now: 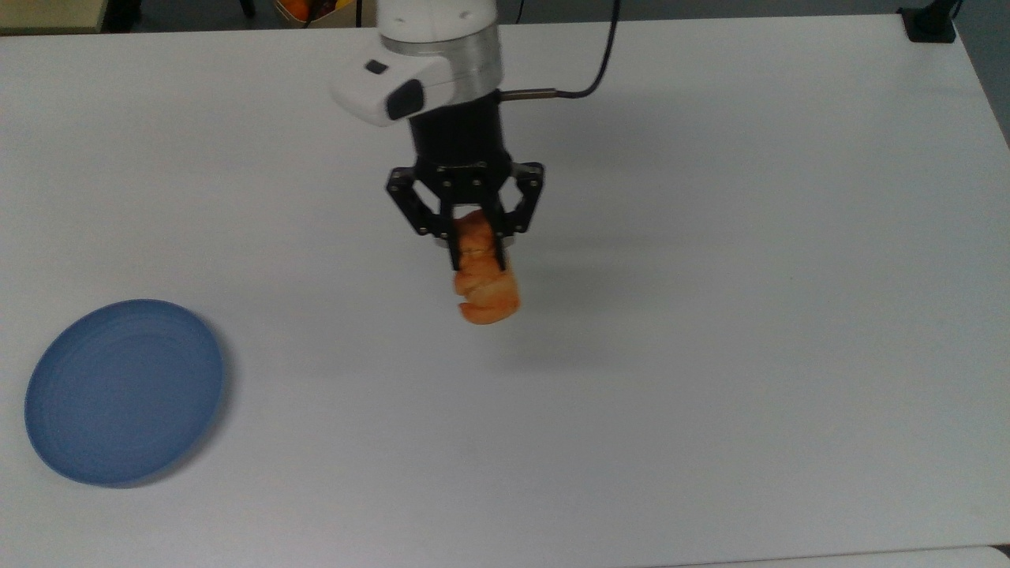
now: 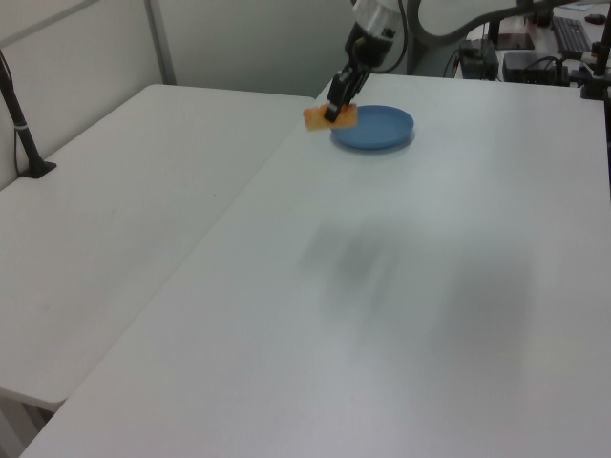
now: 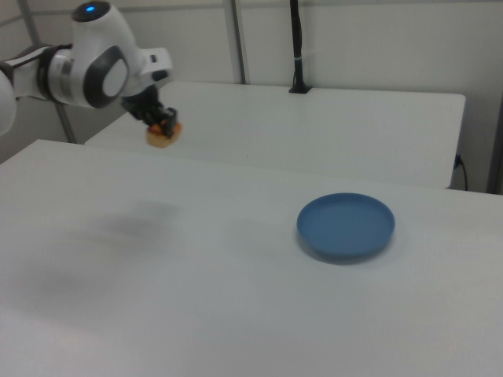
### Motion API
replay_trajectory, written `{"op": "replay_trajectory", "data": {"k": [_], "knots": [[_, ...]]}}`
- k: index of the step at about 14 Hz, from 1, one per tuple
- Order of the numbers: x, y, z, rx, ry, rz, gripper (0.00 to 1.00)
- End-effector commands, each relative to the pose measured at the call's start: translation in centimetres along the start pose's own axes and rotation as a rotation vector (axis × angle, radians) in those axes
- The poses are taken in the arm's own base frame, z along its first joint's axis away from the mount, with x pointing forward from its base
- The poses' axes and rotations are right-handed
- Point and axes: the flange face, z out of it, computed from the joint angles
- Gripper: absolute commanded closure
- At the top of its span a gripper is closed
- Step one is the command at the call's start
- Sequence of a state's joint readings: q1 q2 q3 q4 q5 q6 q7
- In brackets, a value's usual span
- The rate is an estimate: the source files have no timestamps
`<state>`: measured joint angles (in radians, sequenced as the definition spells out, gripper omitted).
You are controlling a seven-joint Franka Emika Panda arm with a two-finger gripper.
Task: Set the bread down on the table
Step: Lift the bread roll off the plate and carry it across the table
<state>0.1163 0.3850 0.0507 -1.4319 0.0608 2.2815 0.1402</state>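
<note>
Your pincer (image 1: 476, 251) is clamped on the bread (image 1: 486, 285), one finger on each side of its upper end, so the roll hangs down below the fingertips. You are holding it up in the air above the table (image 1: 710, 315), with its shadow on the bare white top beneath. The blue plate (image 1: 122, 390) sits well apart, toward the top view's left, with nothing on it.

Golden-orange bread (image 1: 488, 292), blue plate (image 1: 118, 394), white table (image 1: 710, 315), black pincer (image 1: 478, 254)
</note>
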Motion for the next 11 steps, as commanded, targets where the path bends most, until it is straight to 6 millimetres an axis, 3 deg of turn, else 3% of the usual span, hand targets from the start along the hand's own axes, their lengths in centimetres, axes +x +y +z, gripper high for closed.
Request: {"op": "replay_trajectory", "data": {"k": [1,6,8,11], "knots": [[-3.1,-8.1,2.7,0.014,-0.060,-0.002,0.58],[-7.5,-20.2,7.5,0.056,-0.070,-0.006,0.58],[-9.8,-24.0,9.8,0.032,-0.030,-0.035,0.58],[-13.6,-27.6,14.8,-0.024,0.040,-0.058,0.58]]}}
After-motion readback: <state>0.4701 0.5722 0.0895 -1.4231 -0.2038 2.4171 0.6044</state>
